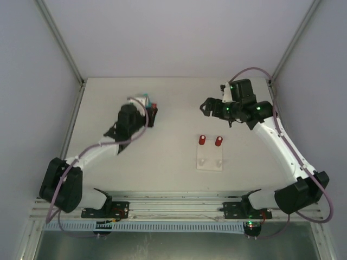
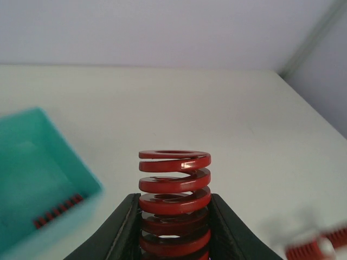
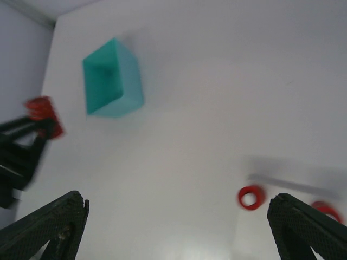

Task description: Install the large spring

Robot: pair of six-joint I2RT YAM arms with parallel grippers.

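Large spring (image 2: 174, 184) stands upright in the left gripper (image 2: 174, 233), whose fingers (image 2: 126, 227) are clamped on its lower coils while the top coils stand free. It sits over the far left of the table (image 1: 173, 95), just beside the teal bin (image 1: 142, 100).

From where I stand, the table gives plenty of room. A bare stretch lies between that gripper and the white base plate (image 1: 210, 158) near the middle. The side walls and corner posts are well apart from both.

The right gripper (image 1: 206, 106) hangs just beyond the plate's far edge with its jaws spread wide and nothing in them. I would bring the spring in from the left or the near side to keep the arms apart.

The plate's two far pegs already carry red springs (image 1: 201, 140), and the two near pegs (image 1: 201, 161) stand bare. One of those looks like the target, though I cannot tell their size.

To seat it well, keep the coil's axis vertical, centre its bore over the peg and lower it straight down. Let go only once the coils rest on the plate.
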